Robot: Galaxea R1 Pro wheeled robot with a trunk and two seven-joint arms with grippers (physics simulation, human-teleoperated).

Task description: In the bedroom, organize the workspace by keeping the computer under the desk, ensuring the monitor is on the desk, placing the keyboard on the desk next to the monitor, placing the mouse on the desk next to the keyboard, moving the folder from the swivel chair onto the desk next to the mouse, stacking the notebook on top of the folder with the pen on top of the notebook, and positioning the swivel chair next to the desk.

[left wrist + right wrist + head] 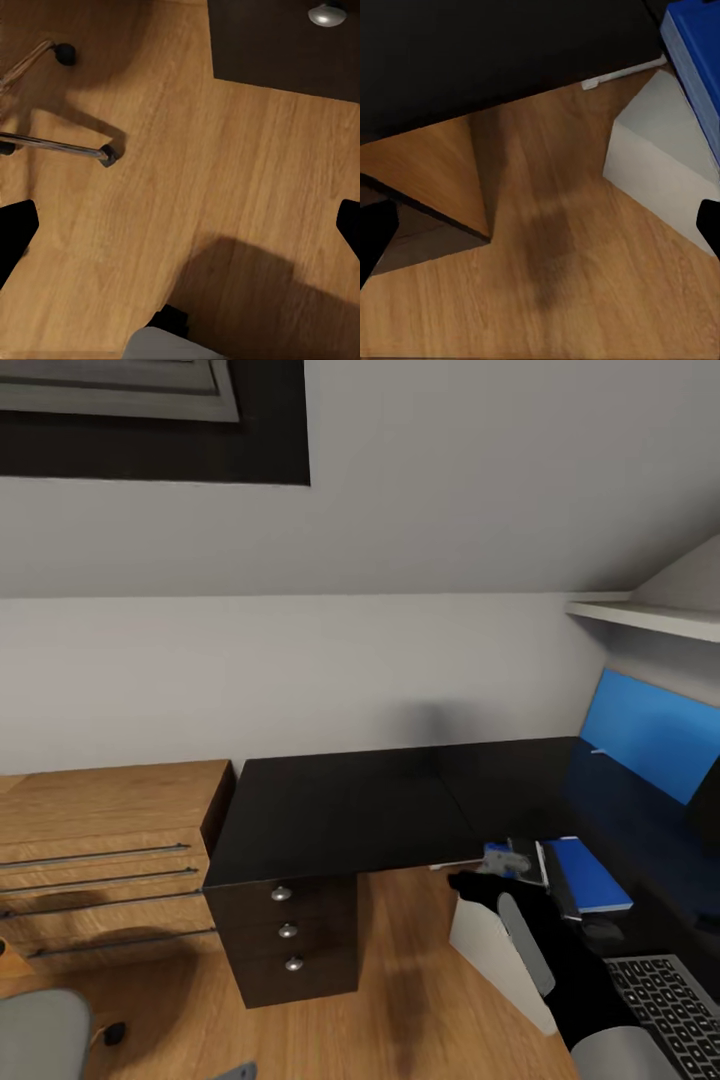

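Observation:
The black-topped desk (340,815) runs along the wall and turns the corner at the right. On its right wing lie the blue folder (588,875) and, nearer me, the keyboard (665,1005). My right gripper (540,232) is open over the floor just off the desk edge (495,60), left of the folder (697,52). A thin white stick, perhaps the pen (622,73), lies at that edge. Under the desk stands a pale box, apparently the computer (660,161). My left gripper (180,232) hangs open above the floor near the swivel chair's chrome base (52,142). The chair's grey seat (40,1035) shows at the lower left.
Black drawers with silver knobs (288,931) stand under the desk's left end. A low wooden chest of drawers sits left of them. A blue panel (655,735) lines the right wall under a white shelf (650,618). Wood floor (400,970) lies open between drawers and box.

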